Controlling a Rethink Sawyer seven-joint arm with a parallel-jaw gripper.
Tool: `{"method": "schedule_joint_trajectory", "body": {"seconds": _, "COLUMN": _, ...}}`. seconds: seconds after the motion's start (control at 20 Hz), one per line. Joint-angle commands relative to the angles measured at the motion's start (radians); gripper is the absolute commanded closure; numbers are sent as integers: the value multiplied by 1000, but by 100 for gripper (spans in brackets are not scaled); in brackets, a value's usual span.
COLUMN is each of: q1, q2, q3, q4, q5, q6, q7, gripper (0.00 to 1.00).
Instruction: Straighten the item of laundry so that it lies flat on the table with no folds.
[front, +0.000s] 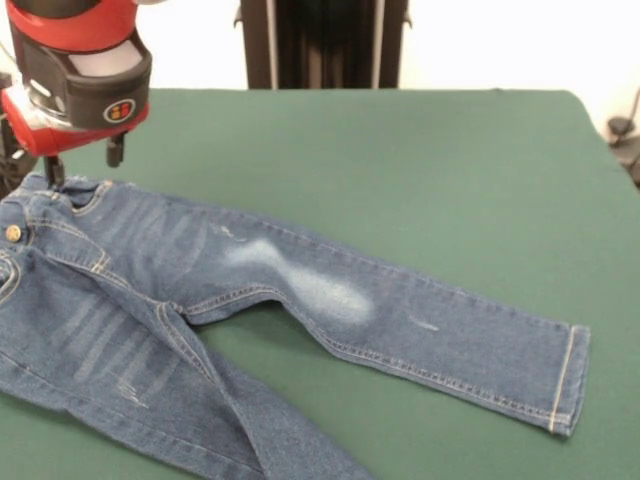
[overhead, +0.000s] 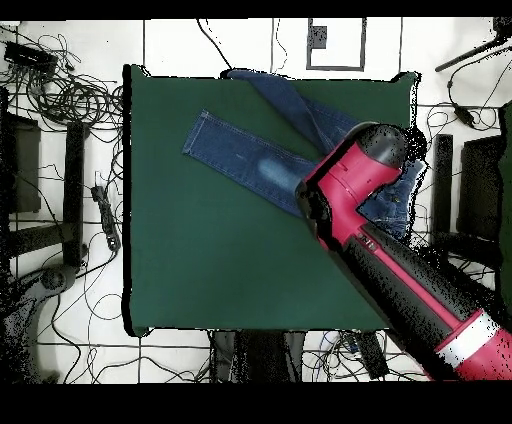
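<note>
Tool (front: 85, 165) hovers at the jeans' (front: 250, 300) waistband corner — its prongs do not grip the denim, though whether they touch it cannot be told. From there one leg stretches away diagonally across the green surface (front: 400, 170), cuff farthest from the tool; the other leg angles off separately.

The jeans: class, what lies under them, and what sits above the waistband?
Under the jeans only the green table shows; anything beneath the denim is hidden. Above the waistband hangs the claw.

Jeans (front: 200, 300) on table (front: 420, 170), gripper (front: 85, 160) above waistband
</note>
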Motion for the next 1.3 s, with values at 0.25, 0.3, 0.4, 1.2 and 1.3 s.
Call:
{"method": "schedule_joint_trajectory", "body": {"seconds": 0.25, "q1": 6, "q2": 106, "q3": -91, "q4": 127, "q5": -35, "q6": 141, "q7": -227, "gripper": 0}}
{"method": "schedule_joint_trajectory", "body": {"seconds": 0.3, "q1": 5, "q2": 112, "q3": -94, "q4": 130, "q5": -38, "q6": 148, "q7": -223, "gripper": 0}}
{"method": "schedule_joint_trajectory", "body": {"seconds": 0.4, "q1": 3, "q2": 123, "q3": -102, "q4": 138, "q5": -46, "q6": 163, "q7": -211, "gripper": 0}}
{"method": "schedule_joint_trajectory", "body": {"seconds": 1.2, "q1": 14, "q2": 152, "q3": -114, "q4": 145, "q5": 35, "q6": 120, "q7": -186, "gripper": 0}}
{"method": "schedule_joint_trajectory", "body": {"seconds": 1.3, "q1": 11, "q2": 156, "q3": -124, "q4": 140, "q5": 18, "q6": 118, "q7": -197, "gripper": 0}}
